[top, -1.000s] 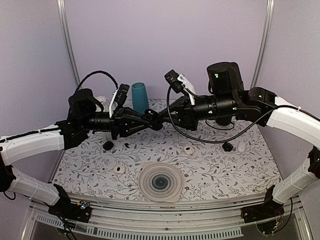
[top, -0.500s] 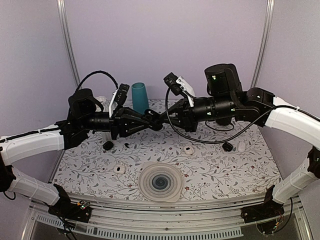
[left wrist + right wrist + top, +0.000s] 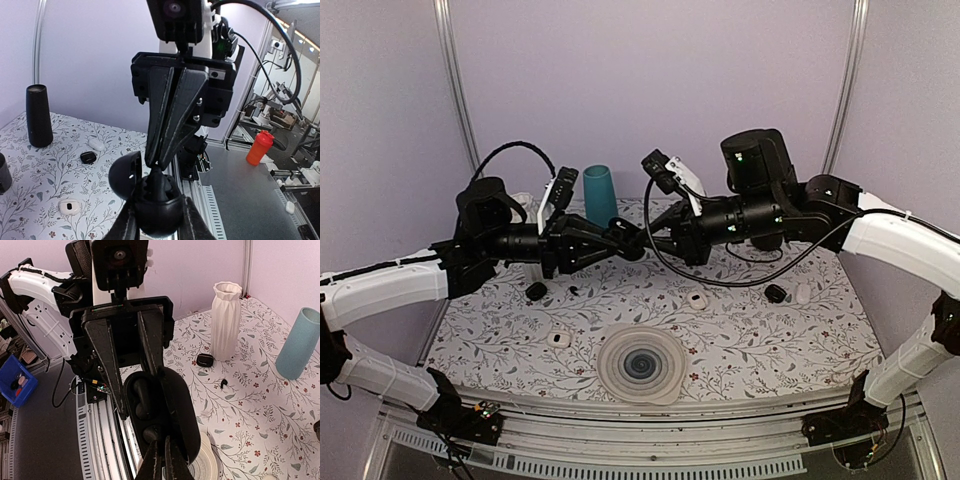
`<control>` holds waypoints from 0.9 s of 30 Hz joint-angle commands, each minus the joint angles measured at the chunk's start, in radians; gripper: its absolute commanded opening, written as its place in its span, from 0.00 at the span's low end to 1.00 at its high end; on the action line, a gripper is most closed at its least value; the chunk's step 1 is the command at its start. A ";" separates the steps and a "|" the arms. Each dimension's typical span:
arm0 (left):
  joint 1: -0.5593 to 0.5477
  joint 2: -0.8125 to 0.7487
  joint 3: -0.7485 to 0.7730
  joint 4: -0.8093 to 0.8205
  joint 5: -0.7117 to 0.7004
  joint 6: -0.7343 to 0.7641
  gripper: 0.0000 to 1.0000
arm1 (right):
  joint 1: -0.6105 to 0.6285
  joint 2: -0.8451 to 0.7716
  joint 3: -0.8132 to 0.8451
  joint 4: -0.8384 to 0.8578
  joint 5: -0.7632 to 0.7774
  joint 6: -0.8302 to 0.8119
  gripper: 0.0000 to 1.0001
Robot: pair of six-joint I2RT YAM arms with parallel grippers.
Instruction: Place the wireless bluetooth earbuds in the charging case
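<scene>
Right gripper (image 3: 161, 440) now shut, charging case (image 3: 175, 400) open

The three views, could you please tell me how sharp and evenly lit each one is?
Left wrist view: the charging case near the lens is soft, featureless black; light strips shine bright upper right. Right wrist view: the right gripper blurs at the bottom edge; the table print is crisp. Top view: even light; the front rail curves from lens distortion.

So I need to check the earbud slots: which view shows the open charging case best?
Right wrist: the charging case faces it, cavity visible. Left wrist shows only its outer shell; top external shows a small dark blob.
</scene>
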 commanded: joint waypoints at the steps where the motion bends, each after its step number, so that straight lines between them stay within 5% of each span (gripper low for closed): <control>1: 0.005 -0.033 0.009 0.046 -0.019 0.003 0.00 | 0.001 0.020 0.026 -0.025 -0.030 -0.007 0.04; 27: 0.012 -0.053 -0.002 0.056 -0.047 -0.012 0.00 | 0.020 0.037 0.027 -0.065 0.021 -0.052 0.03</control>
